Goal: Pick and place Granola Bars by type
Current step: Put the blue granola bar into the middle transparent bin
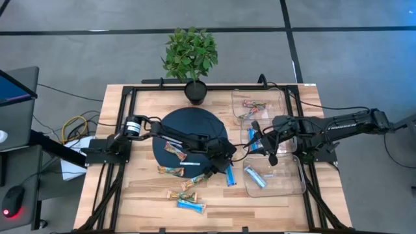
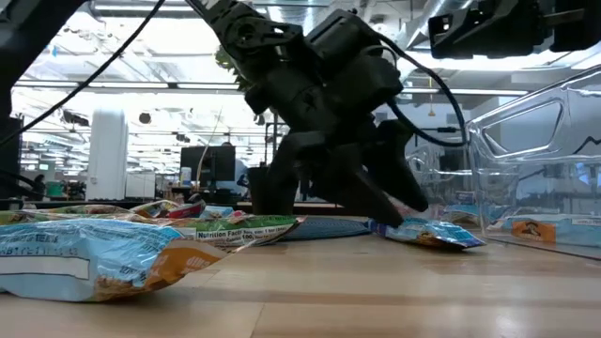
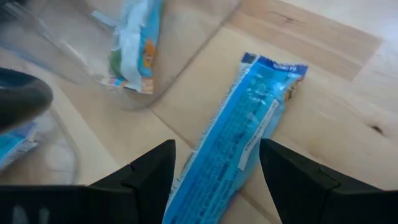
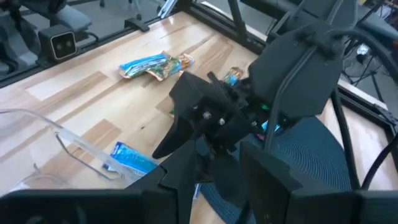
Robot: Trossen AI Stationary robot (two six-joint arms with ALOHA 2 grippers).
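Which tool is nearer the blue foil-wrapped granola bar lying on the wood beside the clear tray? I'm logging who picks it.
Left. The left tool hangs open right over the blue foil-wrapped granola bar; the right tool hovers farther off, between the clear plastic trays.

1. The high view looks straight down from above the table (image 1: 149,195), far enough back to take in the whole top, both arms, the potted plant (image 1: 190,55) at the far edge and the floor around
2. The low view sits at table-top height and faces level across the wood into the room behind, very near a blue bar (image 2: 84,258) that fills its lower left corner
3. The left wrist view looks steeply down, close over a blue bar (image 3: 239,134) lying between its own fingers (image 3: 149,180)
4. The right wrist view faces across the table toward the left gripper (image 4: 186,134); it shares the dark round mat (image 4: 311,162) with the high view
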